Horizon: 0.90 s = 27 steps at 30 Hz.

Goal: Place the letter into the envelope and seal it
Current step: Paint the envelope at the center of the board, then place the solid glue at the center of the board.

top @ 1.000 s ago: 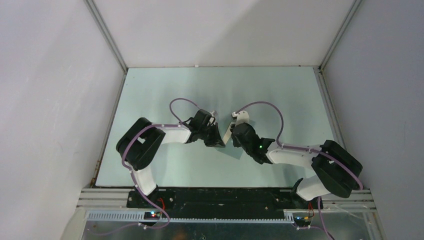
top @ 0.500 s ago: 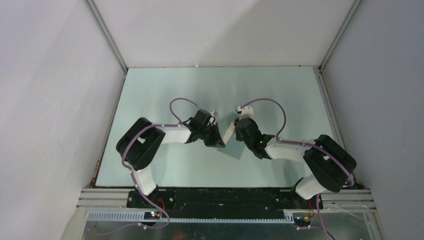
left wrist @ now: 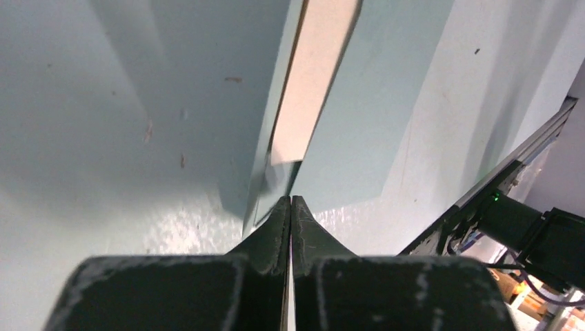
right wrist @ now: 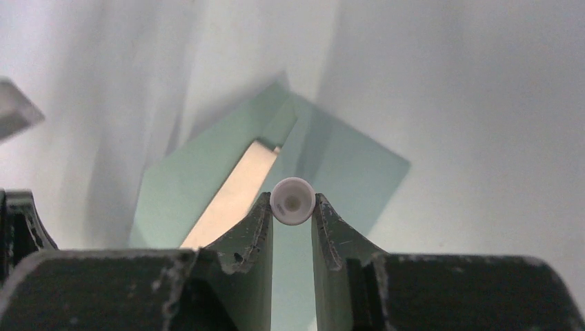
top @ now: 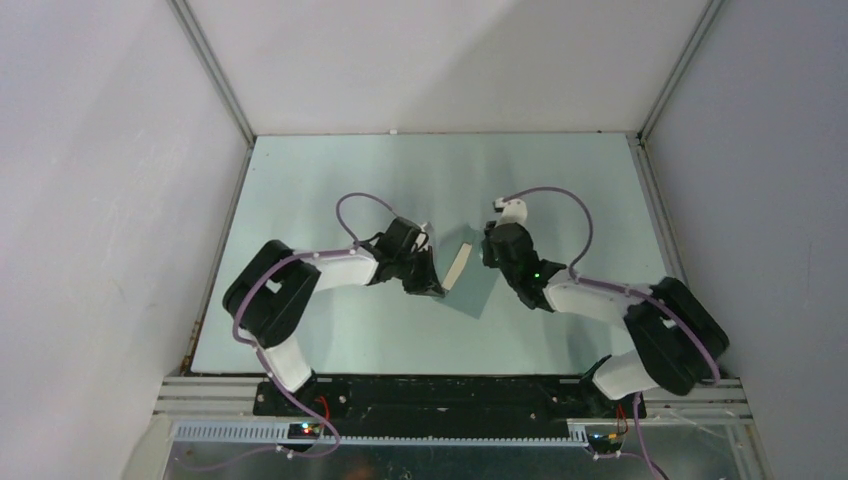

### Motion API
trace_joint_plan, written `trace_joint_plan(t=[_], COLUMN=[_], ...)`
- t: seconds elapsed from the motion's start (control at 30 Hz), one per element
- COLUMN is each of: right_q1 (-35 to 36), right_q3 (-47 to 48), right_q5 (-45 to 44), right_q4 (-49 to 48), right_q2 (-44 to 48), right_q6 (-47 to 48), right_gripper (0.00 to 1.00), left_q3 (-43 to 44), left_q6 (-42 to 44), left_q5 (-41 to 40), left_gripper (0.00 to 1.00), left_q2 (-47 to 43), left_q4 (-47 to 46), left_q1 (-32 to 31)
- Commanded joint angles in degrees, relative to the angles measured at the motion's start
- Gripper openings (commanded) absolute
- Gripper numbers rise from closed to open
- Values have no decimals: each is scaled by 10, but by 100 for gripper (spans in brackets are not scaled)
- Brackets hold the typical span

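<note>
**A:** Where are the letter and the envelope to be found?

**B:** The envelope (top: pixel 481 293) is seen lying flat on the table (top: pixel 330 180), between the two arms. The letter (top: pixel 458 266) shows as a tan strip along the envelope's 11 o'clock edge. It appears to be part-way into the mouth (how deep it is tucked cannot be told).

**A:** And how are the jaws set?

**B:** The left gripper (left wrist: pixel 290 204), at the envelope's 9 o'clock, is clenched with no gap left. A thin teal edge of the envelope appears to lie just under its tips. The right gripper (right wrist: pixel 292 207), at about 1 o'clock, is closed round a white stick (right wrist: pixel 292 200), which is seen end-on.

**A:** How is the paper expected to handle?

**B:** Both sheets are judged very light, thin and limp. They would be shifted by the slightest push and creased by a hard one. The envelope is best taken at an edge or corner, so that its mouth is kept lifted. The letter should be nudged by its exposed long edge, not pinched at the middle, where buckling is likely. If the stick is meant for sealing, only light pressure should be used. Otherwise the envelope may be dragged across the smooth table.
</note>
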State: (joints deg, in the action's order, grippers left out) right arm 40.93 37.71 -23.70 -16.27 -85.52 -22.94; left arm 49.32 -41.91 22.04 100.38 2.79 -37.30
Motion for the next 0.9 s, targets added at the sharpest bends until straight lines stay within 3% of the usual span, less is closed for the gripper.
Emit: trace_joint_plan(t=[0.0,0.27,0.43,0.5,0.63,0.87], right_q1=[-40,-77,-78,-79,-97,-167], right_q3=[17,1,-18,-17,-16,-21], right_q5=[10,14,30,39,75,194], right_q4=[38,198,240,253,271,248], right_q2=[88,171,229,228,213,185], right_q6=[-40,-121,-154,-161,-178,-190], right_gripper=[0,0,0,0,0,0], left_q3=[58,117,107,133,179,220], left_q6=[43,43,14,25,35,60], left_q5=[-11,-30,-93,-119,-113,-92], left_gripper=[4,11,10,9,8,8], left_q2=[-65,-137,-104,-62,13,63], left_q4=[79,134,105,113,117,124], left_q1=[3,28,139,151,145,106])
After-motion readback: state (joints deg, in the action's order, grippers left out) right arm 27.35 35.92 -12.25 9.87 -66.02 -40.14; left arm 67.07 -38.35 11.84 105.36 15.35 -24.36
